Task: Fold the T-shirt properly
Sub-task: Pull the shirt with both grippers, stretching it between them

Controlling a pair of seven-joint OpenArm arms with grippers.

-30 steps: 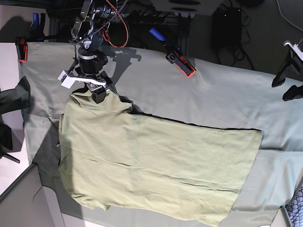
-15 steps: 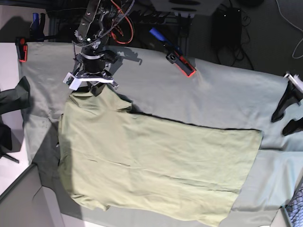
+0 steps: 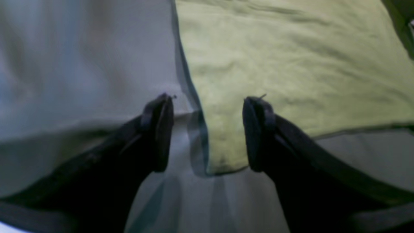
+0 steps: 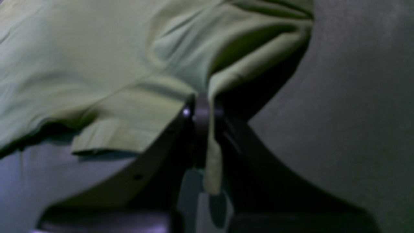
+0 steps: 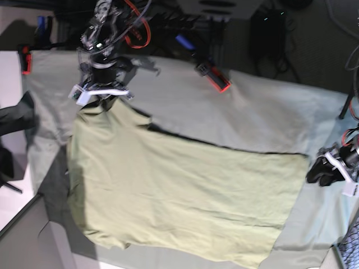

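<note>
The light olive T-shirt (image 5: pixel 179 190) lies spread flat across the middle of the table. At its far left corner my right gripper (image 5: pixel 101 98) is shut on a pinched fold of the cloth. The right wrist view shows the T-shirt (image 4: pixel 97 64) bunched up into the closed right gripper (image 4: pixel 202 111), with a strip hanging below the jaws. My left gripper (image 5: pixel 321 171) sits low at the shirt's right edge. In the left wrist view this left gripper (image 3: pixel 207 132) is open, and a corner of the T-shirt (image 3: pixel 291 64) lies between its fingers (image 3: pixel 158 129).
A duller grey-green tablecloth (image 5: pixel 252 112) covers the table under the shirt. A red and black clamp (image 5: pixel 213 77) holds its far edge, and another red clamp (image 5: pixel 25 59) sits at far left. A dark garment (image 5: pixel 17 115) hangs at the left edge. Cables and gear crowd the back.
My right gripper closed on the shirt's far left corner and drew it slightly up and left. My left arm came down from the far right edge to the shirt's right corner.
</note>
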